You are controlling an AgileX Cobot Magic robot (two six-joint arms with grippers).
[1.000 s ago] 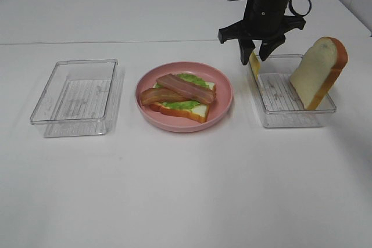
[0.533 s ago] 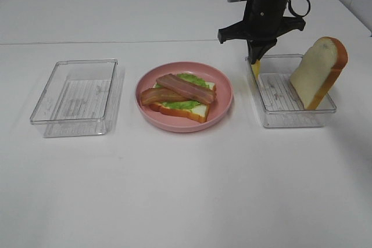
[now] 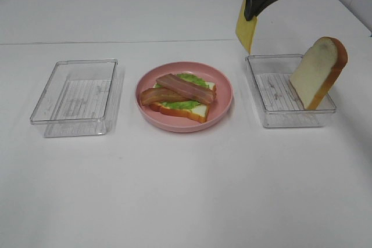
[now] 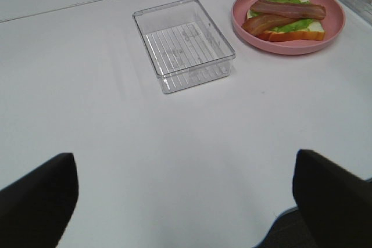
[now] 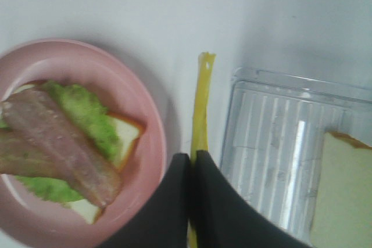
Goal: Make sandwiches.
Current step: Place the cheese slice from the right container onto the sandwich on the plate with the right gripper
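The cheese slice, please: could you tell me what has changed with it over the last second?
The right gripper shut on the cheese slice and lifted it out of the right tray. The leaning bread slice, the plate with its stack and the left tray stayed put.

Upright bread slice [image 3: 317,71] in right tray [image 3: 290,122]

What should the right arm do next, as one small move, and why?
Probably carry the cheese square sideways until it is over the pink plate. The right jaws are shut on it, it hangs free of the clear tray, and the bacon strips on the plate have no cheese yet.
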